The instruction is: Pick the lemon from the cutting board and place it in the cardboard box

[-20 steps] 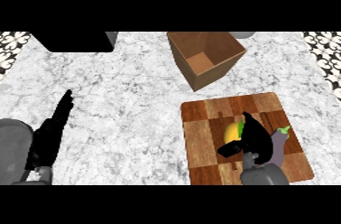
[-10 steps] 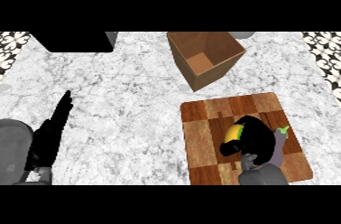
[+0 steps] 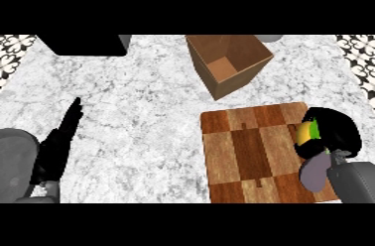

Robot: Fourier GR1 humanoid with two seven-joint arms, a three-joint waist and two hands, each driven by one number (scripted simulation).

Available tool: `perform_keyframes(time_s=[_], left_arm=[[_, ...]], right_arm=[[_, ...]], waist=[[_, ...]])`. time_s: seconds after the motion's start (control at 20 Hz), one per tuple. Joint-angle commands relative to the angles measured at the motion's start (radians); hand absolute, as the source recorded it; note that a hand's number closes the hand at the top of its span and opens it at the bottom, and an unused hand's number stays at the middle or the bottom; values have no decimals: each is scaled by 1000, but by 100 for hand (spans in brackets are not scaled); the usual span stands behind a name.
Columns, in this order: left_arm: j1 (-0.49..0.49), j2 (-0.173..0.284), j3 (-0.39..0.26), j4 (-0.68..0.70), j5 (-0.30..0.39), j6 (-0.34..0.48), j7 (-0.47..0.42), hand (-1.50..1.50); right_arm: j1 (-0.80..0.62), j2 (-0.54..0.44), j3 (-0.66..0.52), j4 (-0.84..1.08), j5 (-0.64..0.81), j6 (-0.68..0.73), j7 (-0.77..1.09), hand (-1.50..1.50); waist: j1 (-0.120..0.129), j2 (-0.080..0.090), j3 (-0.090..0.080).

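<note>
Head view: a marbled white counter (image 3: 147, 116) fills the frame. A dark block (image 3: 84, 44) is seen at its far left edge. A wooden cutting board (image 3: 253, 151) lies at the near right, and a cardboard box (image 3: 228, 64) stands beyond it, close to the board's far edge, its open top turned towards the camera and its inside bare.

The left hand (image 3: 55, 146) is seen at the near left, fingers straight and pointing away, resting and holding nothing. The right hand (image 3: 330, 133) is seen over the right edge of the board, its fingers curled round the lemon (image 3: 306, 132). Only a yellow sliver with a green patch shows at the hand's left side; the rest is hidden by the fingers. Whether the lemon is clear of the board cannot be told from this angle.

The step in hand is judged to be the carry from board to box. It is judged best done as follows: the lemon is lifted well clear of the board, the hand is moved away and to the left until it is above the box opening, and the near wall of the box is cleared before lowering. The fingers are best kept curled until the lemon is inside the walls.
</note>
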Motion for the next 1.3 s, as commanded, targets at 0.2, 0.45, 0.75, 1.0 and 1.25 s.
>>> perform_keyframes(time_s=[0.2, 0.45, 0.75, 1.0, 1.25], left_arm=[[-12, 3, 17, -21, -14, -19, 31, 0], [9, -34, 2, -1, -36, 14, 2, 0], [39, -31, 0, -34, -29, -1, 23, 0], [-2, -16, 27, -11, -11, -33, 10, 0], [-10, -32, 28, -28, -39, -23, 40, 0]], right_arm=[[-160, -101, -87, 211, 31, -78, -250, 150], [-183, -82, -131, -8, -105, 9, -265, 150], [-212, -14, -214, -96, -315, -11, -427, 150], [-282, 13, -203, -185, -357, 54, -375, 150], [-388, 38, -195, -222, -365, 117, -254, 150]], waist=[[-4, -3, -1], [-12, -7, -2], [-7, -7, -1], [-9, -6, -2], [-8, -6, -2]])
